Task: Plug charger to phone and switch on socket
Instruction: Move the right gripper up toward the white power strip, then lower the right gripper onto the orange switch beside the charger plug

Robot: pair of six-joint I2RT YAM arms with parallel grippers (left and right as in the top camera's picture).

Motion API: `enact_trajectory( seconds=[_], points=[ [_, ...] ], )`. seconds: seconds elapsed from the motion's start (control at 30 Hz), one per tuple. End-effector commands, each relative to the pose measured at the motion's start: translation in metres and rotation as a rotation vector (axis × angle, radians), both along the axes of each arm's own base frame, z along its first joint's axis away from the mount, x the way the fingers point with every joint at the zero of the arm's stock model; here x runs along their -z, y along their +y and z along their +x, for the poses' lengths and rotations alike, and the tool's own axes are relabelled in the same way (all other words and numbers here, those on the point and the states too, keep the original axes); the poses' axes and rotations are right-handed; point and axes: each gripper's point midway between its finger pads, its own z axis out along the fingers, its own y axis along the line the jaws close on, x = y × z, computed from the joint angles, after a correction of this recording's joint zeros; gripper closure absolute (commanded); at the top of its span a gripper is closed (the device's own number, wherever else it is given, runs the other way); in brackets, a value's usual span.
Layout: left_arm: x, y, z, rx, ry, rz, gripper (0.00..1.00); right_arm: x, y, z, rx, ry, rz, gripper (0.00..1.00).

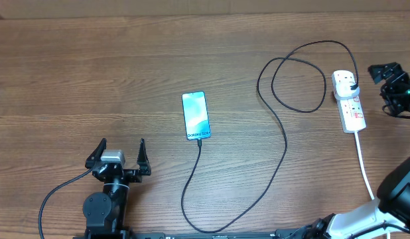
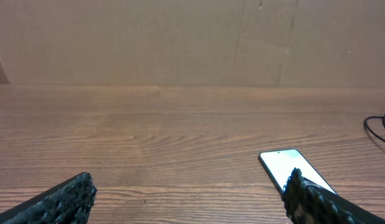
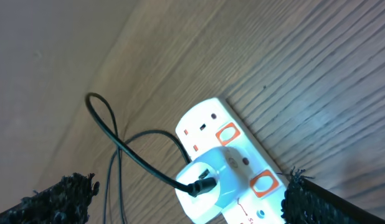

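The phone (image 1: 196, 115) lies at the table's middle, its light-blue screen lit; it also shows in the left wrist view (image 2: 281, 165). The black charger cable (image 1: 279, 162) runs from the phone's near end, loops across the table and ends at a white adapter (image 3: 212, 180) in the socket strip (image 1: 349, 101). In the right wrist view the strip (image 3: 208, 127) shows orange-red switches (image 3: 227, 134). My right gripper (image 1: 385, 72) (image 3: 187, 182) hovers open just right of the strip's far end, touching nothing. My left gripper (image 1: 119, 156) (image 2: 189, 190) is open and empty, near-left of the phone.
The strip's white cord (image 1: 364, 166) runs toward the near right edge. A cardboard wall (image 2: 192, 37) stands along the far edge of the wooden table (image 1: 92, 73). A loop of black cable (image 2: 379, 127) shows at the right of the left wrist view.
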Motion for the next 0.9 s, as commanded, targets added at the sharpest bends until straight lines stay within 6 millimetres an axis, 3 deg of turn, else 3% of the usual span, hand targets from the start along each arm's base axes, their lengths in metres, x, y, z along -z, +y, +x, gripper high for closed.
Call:
enact_trajectory(
  seconds=[0.0, 0.27, 0.57, 0.87],
  points=[
    [0.000, 0.002, 0.000, -0.009, -0.006, 0.023, 0.00, 0.001, 0.013, 0.014, -0.043, -0.003, -0.017, 0.00],
    [0.000, 0.002, 0.000, -0.009, -0.006, 0.023, 0.00, 0.021, 0.027, 0.022, -0.029, 0.088, -0.118, 0.00],
    [0.000, 0.002, 0.000, -0.008, -0.006, 0.023, 0.00, 0.028, 0.017, 0.019, 0.015, 0.135, -0.179, 0.00],
    [0.000, 0.002, 0.000, -0.009, -0.006, 0.023, 0.00, 0.053, 0.027, 0.022, -0.026, 0.153, -0.115, 0.00]
  ],
)
